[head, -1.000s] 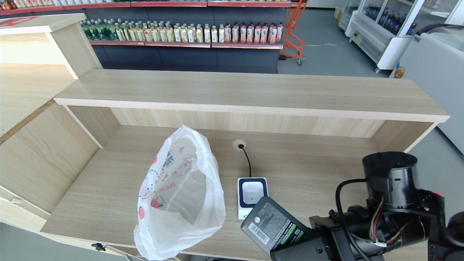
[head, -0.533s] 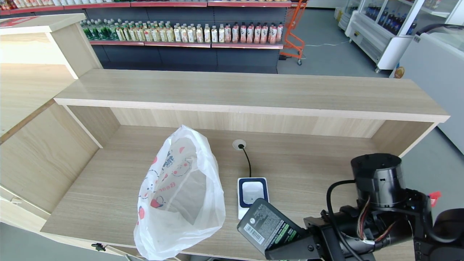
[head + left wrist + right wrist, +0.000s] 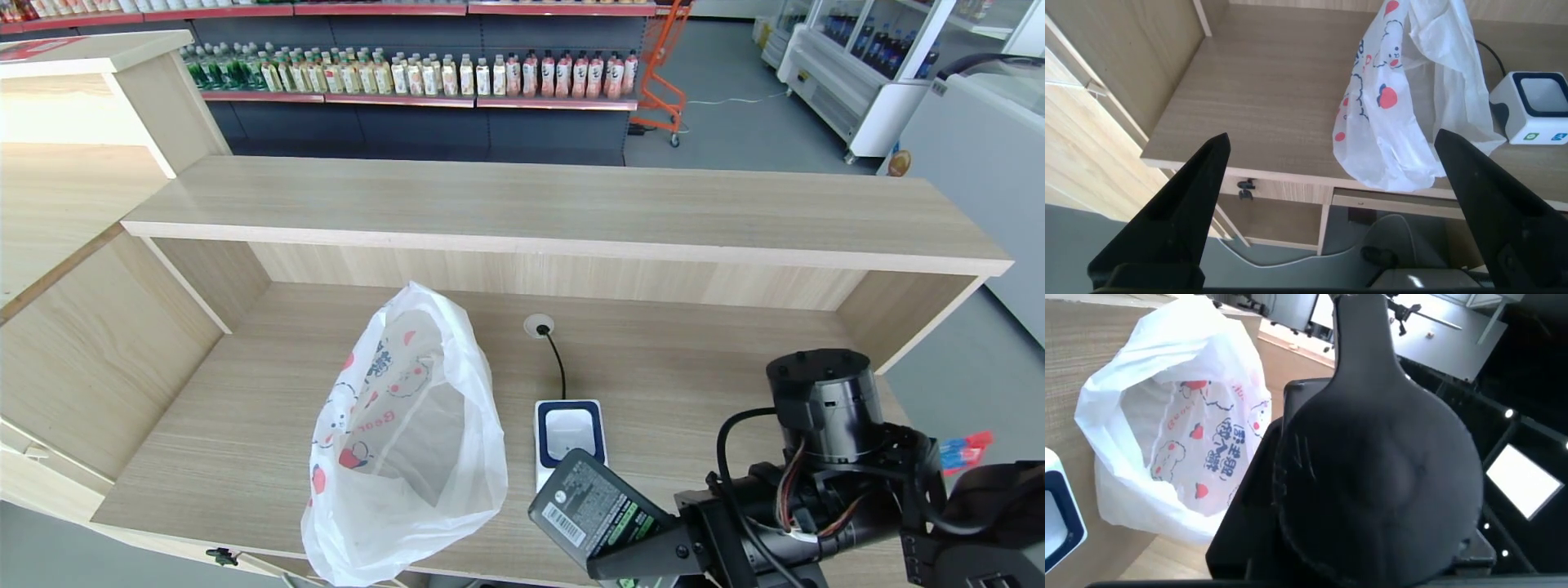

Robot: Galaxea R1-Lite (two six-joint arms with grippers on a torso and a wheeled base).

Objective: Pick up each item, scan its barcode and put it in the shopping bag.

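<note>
Right pincer (image 3: 630, 541) pinches a dark grey pack (image 3: 589, 505) by its near-right end, black fingers clamped on both faces. The pack is tilted and held in the air above the near edge of the counter (image 3: 694, 384). Its white barcode label (image 3: 563, 523) faces up toward the head camera, with a green strip along the side nearer the pincer. In the head view the pack's far corner overlaps the near edge of the scanner (image 3: 569, 435).

The scanner sits flat on the counter, window up. Its cable (image 3: 558, 359) runs back to a round hole (image 3: 539, 327) in the counter top.

The shopping bag (image 3: 404, 433) stands on the counter just left of the scanner, white plastic with red cartoon print, mouth open upward. The pack is just right of the bag, can't tell if they touch.

Left pincer (image 3: 1331, 211) is spread wide with nothing between its fingers, hanging off the counter's near edge in front of the bag
</note>
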